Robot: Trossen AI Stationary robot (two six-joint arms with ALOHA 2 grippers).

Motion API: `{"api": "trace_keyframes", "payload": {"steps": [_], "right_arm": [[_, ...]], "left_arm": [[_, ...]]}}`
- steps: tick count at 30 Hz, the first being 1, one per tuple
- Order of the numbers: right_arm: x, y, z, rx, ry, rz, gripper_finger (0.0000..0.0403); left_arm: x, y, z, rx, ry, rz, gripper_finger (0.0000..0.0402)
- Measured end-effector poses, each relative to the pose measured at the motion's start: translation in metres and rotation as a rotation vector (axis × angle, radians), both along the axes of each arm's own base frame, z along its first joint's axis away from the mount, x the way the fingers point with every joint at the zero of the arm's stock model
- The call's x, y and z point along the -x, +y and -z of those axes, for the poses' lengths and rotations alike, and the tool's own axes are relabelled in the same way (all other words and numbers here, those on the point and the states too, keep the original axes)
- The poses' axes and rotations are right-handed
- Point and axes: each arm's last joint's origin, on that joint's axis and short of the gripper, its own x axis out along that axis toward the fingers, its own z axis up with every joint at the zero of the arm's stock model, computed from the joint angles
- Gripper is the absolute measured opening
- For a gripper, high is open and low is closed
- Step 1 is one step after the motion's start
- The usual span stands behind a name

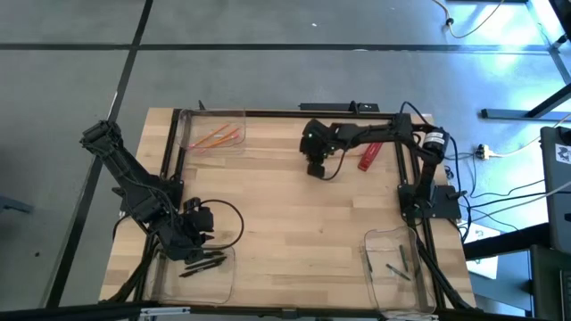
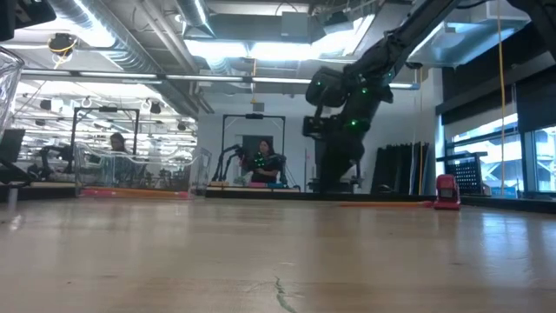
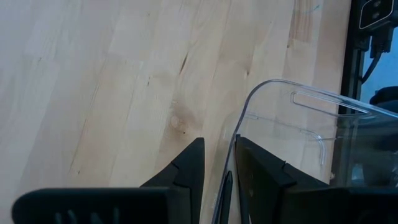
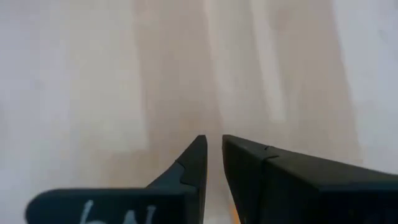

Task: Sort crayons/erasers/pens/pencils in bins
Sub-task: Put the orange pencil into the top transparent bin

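Pencils (image 1: 219, 136) lie orange in the far-left bin (image 1: 187, 125), at about ten o'clock on the table (image 1: 285, 232) seen from above. Black pens (image 1: 203, 261) lie loose in the near-left bin (image 1: 227, 285) at eight o'clock. The left gripper (image 1: 202, 223) hangs just over that bin's inner edge. In its wrist view the fingers (image 3: 186, 171) stand close together, and a thin dark stick, seemingly a pen (image 3: 227, 190), shows through the narrow slit between them, right by the clear rim. The near-right bin (image 1: 370, 245), at five o'clock, holds a few small sticks too small to tell apart. The right gripper (image 1: 317, 168) hovers over bare wood near twelve o'clock. Its fingers (image 4: 193, 165) leave only a slim gap, and I cannot tell whether they clamp anything. A red stapler (image 1: 368, 157) lies at one o'clock beside that arm.
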Motion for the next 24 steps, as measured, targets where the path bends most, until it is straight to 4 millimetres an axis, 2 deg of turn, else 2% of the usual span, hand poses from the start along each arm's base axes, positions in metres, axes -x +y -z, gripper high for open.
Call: {"api": "trace_keyframes", "payload": {"steps": [9,19,24], "right_arm": [[-0.007,0.023,-0.003,-0.023,0.044,-0.044,0.0054],[-0.006,0.023,-0.047,-0.016,0.276,0.070,0.0054],[-0.001,0.025,-0.064,-0.015,0.332,0.087,0.0054]], "left_arm": [[0.000,0.000,0.000,0.000,0.000,-0.001,0.0085],[0.000,0.000,0.000,0.000,0.000,-0.001,0.0085],[0.000,0.000,0.000,-0.004,-0.005,-0.005,0.0085]]}}
